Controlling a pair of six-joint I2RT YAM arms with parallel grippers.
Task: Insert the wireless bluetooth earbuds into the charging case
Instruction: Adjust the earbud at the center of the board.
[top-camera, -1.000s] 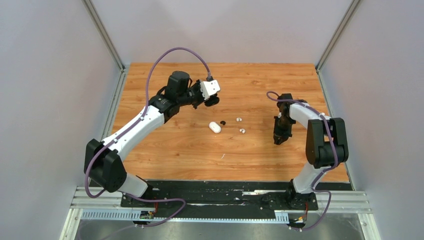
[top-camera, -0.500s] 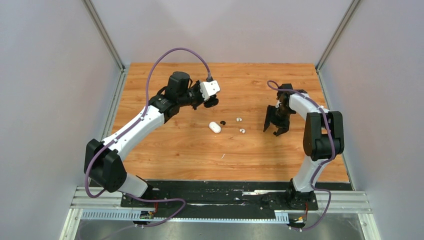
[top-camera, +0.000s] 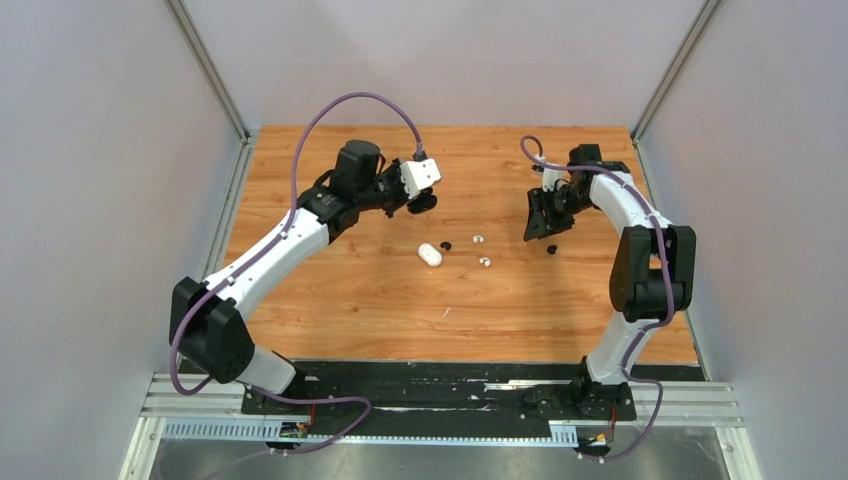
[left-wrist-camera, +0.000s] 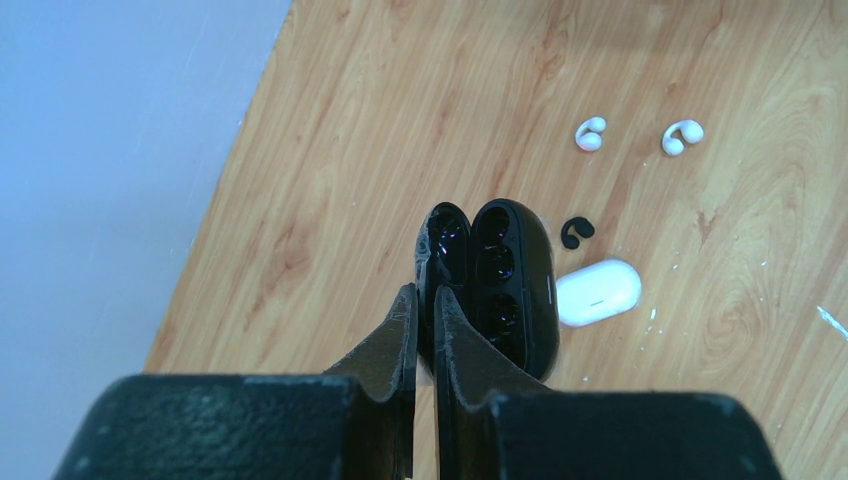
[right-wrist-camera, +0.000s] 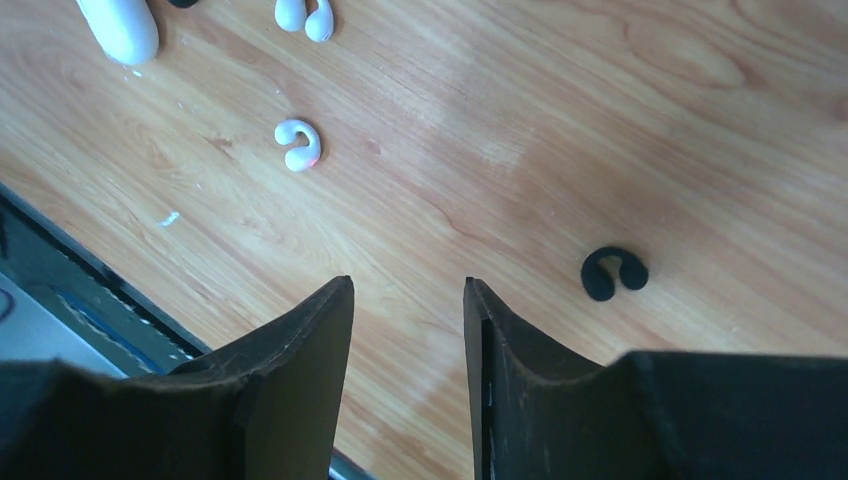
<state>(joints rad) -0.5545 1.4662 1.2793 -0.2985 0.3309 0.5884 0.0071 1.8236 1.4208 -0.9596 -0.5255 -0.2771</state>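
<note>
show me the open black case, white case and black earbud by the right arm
open black case (left-wrist-camera: 500, 300), left wrist view, inner tray
white case (left-wrist-camera: 597, 292), left wrist view, top shell
black earbud (right-wrist-camera: 597, 283), right wrist view, left bulb

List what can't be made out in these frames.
- Black case: left wrist view, lower end hidden behind the left tool; the wells are too dark to show their contents.
- White case: right wrist view, cut off by the top edge; top view too small to show a lid seam.
- White earbud: right wrist view, clipped by the top edge.
- Right tool: top view too small to show its gap; only its wrist view shows it open.
</note>
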